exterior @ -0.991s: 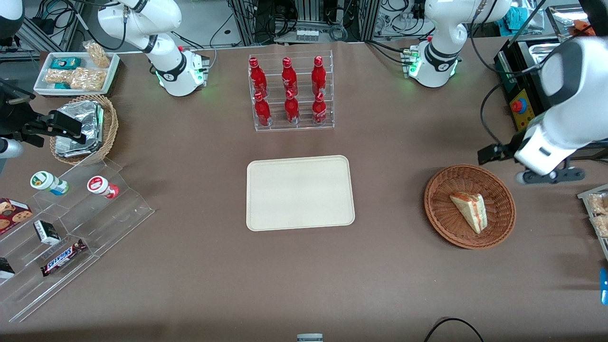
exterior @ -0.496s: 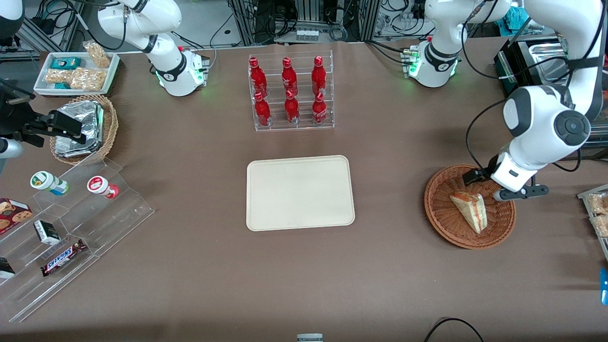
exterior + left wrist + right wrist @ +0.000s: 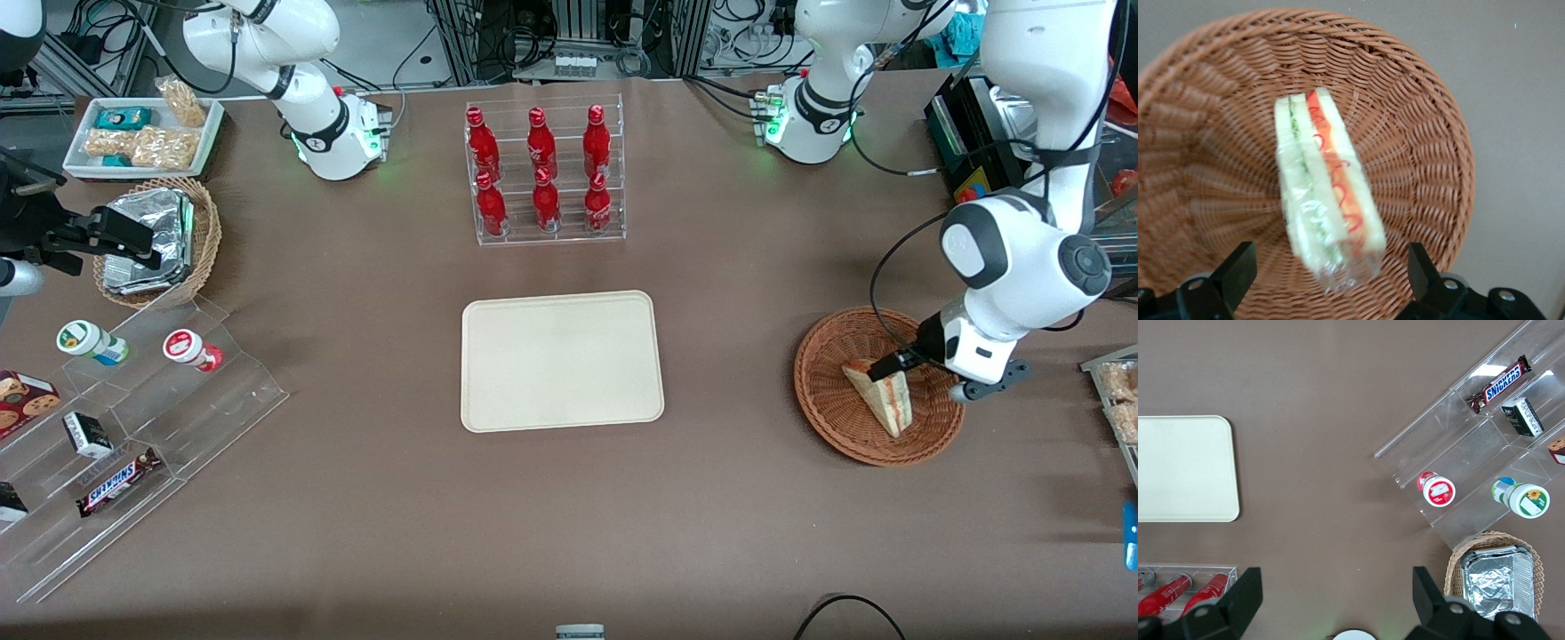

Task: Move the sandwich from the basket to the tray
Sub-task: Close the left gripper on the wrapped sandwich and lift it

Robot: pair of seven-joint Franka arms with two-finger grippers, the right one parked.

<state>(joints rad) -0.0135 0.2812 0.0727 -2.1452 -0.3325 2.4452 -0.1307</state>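
The sandwich (image 3: 883,397), a pale wedge with red-orange and green filling in clear wrap, lies in the reddish-brown wicker basket (image 3: 829,425). My left gripper (image 3: 898,369) hangs low over the basket at the sandwich's wide end, the end farther from the front camera. In the left wrist view the gripper (image 3: 1328,277) is open, with one black finger (image 3: 1238,267) on each side of the sandwich's (image 3: 1325,193) end, apart from it, above the basket floor (image 3: 1418,153). The cream-beige tray (image 3: 562,360) lies bare at the table's middle, also in the right wrist view (image 3: 1185,467).
A clear rack of red bottles (image 3: 542,173) stands farther from the front camera than the tray. A clear stepped stand (image 3: 133,418) with snacks, a paler basket of foil packs (image 3: 156,240) and a white snack tray (image 3: 142,133) are toward the parked arm's end.
My left arm has swung in from the working arm's end of the table and come down over the basket. The open gripper now straddles the sandwich's end. The sandwich has not moved.
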